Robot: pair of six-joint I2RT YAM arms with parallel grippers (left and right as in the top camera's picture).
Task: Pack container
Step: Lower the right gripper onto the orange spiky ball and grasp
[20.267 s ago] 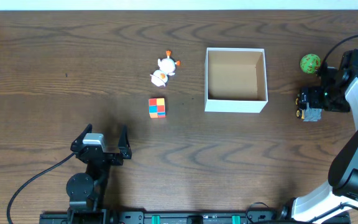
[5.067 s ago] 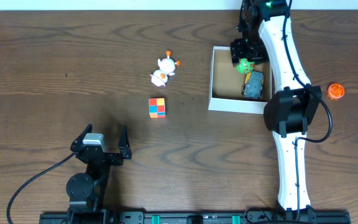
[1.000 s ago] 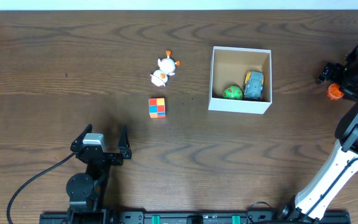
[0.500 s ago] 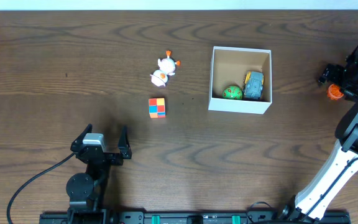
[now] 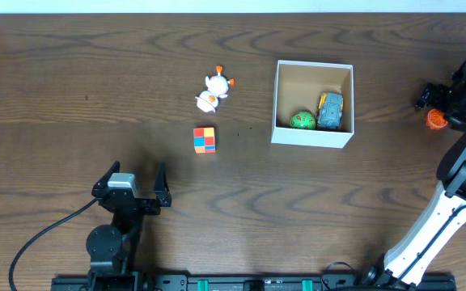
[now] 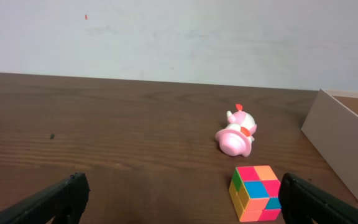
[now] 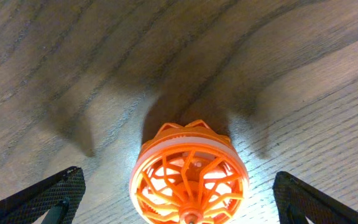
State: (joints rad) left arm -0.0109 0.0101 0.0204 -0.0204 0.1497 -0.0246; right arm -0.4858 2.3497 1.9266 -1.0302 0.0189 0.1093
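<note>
The container [image 5: 312,137] is a square white-walled box with a brown inside, right of centre; its wall also shows in the left wrist view [image 6: 347,146]. A green ball [image 5: 301,120] and a grey-yellow toy car [image 5: 330,111] lie inside. My right gripper [image 5: 437,107] is open at the far right, straddling an orange lattice toy [image 5: 436,120]; in the right wrist view the toy [image 7: 189,172] sits between the spread fingers [image 7: 185,202], untouched. My left gripper [image 5: 129,179] is open and empty at the front left. A colourful cube [image 5: 204,139] [image 6: 255,192] lies ahead of it.
A white-and-pink duck toy [image 5: 213,90] lies on its side left of the container, also seen in the left wrist view [image 6: 236,132]. The dark wooden table [image 5: 55,97] ends at a pale wall at the back.
Since about a second ago nothing has visibly moved. Earlier, the right arm put the toy car and the green ball in the container, then went to the orange toy.
</note>
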